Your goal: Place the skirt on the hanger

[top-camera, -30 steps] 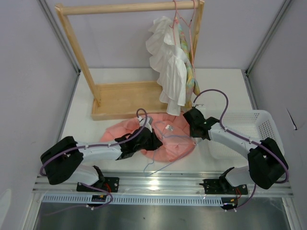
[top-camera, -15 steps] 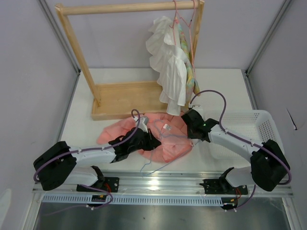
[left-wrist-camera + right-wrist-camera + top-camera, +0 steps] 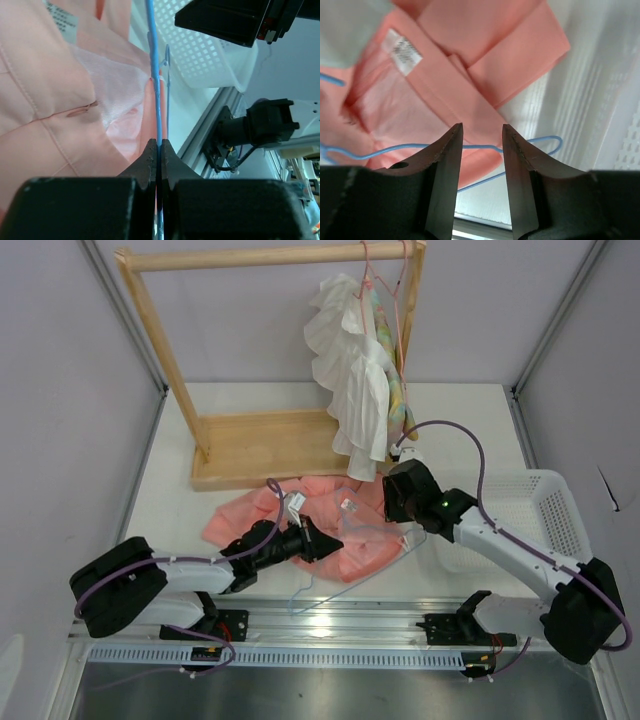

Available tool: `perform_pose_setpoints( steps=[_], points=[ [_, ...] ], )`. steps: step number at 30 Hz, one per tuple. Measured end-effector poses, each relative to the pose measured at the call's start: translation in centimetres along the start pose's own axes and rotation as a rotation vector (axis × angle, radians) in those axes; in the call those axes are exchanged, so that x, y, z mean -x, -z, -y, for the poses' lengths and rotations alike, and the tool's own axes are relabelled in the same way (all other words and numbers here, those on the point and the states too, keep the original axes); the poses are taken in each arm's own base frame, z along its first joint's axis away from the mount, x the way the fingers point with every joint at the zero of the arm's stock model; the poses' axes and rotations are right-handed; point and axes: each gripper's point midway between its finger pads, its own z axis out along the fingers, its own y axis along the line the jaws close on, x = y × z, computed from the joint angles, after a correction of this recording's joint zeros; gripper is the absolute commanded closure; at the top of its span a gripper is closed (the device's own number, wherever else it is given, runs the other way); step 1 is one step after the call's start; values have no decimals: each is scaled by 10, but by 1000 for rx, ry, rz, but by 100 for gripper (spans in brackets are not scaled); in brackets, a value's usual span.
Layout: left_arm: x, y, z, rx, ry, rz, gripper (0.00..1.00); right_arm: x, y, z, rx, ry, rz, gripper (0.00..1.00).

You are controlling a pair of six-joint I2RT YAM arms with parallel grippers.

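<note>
Two changes: my left gripper (image 3: pixel 159 145), clenched on the light-blue hanger (image 3: pixel 154 75), has risen a little; my right gripper (image 3: pixel 482 132) stands released above the skirt (image 3: pixel 510 55), so hanging looks unfinished.

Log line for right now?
left gripper: shut on hanger | right gripper: open, above skirt | skirt: crumpled on table, not hung

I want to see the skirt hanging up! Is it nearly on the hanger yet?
Not yet. Done: the left gripper holds the blue hanger pinched tight. In hand: the hanger's wire lies across the pink skirt, and the right gripper hovers open just above both. Left: getting the skirt properly onto the hanger. Right now it lies in a heap, not hanging.
</note>
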Motion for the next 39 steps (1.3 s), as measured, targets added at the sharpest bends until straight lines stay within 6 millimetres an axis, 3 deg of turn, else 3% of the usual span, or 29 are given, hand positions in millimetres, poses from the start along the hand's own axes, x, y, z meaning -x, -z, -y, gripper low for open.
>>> perform_pose_setpoints(
  steps=[9,13,20,25,31,39],
  points=[
    [4,1,19,-95,-29,2,100,21,32,-48,322,95,96,54],
    [6,1,18,-104,-27,-2,100,14,37,-64,415,149,84,52],
    [7,4,19,-120,-32,-18,100,-3,45,-85,546,190,69,38],
    [4,5,20,-128,-33,-37,100,-8,52,-100,617,216,79,35],
    [3,5,24,-146,-35,-49,100,-6,48,-109,635,227,91,34],
    [5,3,28,-155,-45,-55,100,-18,34,-118,623,248,51,35]
  ],
)
